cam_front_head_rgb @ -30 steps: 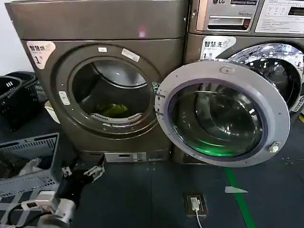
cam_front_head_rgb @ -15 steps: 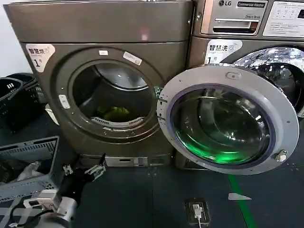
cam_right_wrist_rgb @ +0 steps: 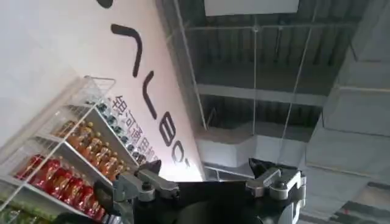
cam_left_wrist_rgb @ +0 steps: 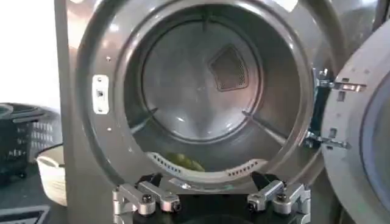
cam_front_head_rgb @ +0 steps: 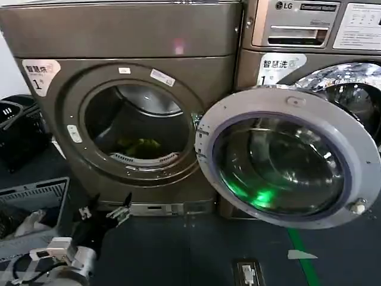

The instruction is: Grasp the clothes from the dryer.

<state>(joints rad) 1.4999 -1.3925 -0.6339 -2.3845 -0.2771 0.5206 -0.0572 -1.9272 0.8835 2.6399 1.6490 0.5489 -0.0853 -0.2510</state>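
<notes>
Left gripper edged nearer the dryer — fingers spread, empty, clothes inside, right gripper spread.

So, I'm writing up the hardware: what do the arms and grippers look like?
Left gripper: black body, two silver metal fingers with dark screws and black tips. Its arm's wrist is silver-grey with a white block and black cable. Right gripper matches: black body, silver fingers.

Counted: 2 front-loading machines, the dryer and an LG machine; 1 open porthole door; 1 piece of clothes; 2 grippers, left gripper, right gripper.
</notes>
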